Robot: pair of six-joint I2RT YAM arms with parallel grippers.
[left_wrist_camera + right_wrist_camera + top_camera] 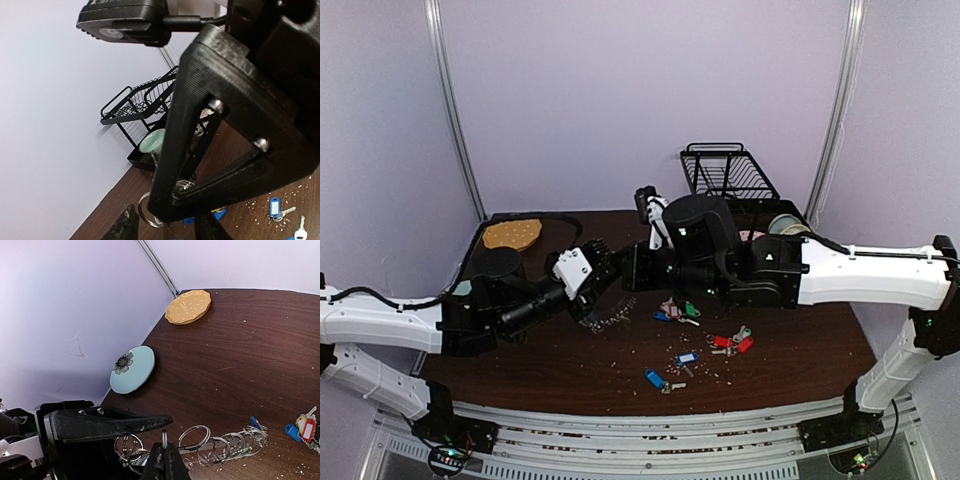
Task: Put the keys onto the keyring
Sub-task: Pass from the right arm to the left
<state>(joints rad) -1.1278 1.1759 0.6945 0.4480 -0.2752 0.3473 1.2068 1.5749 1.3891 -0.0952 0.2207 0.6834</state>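
The dark worktop point(800, 350) carries a wire rack point(725, 170) at the back right and a blue plate point(132, 369) at the left. The right tool point(164, 449) is clenched on one ring of the keyring point(220, 445), whose other end trails on the worktop. The left tool's point(610, 275) fingers stand apart around another ring, and I cannot tell whether they grip it. The keys point(678, 310) lie scattered just right of the keyring.

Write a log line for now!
right gripper: shut on keyring | left gripper: at keyring, grip unclear | keys: lying on table

Soft, even light; close parts blur in both wrist views.
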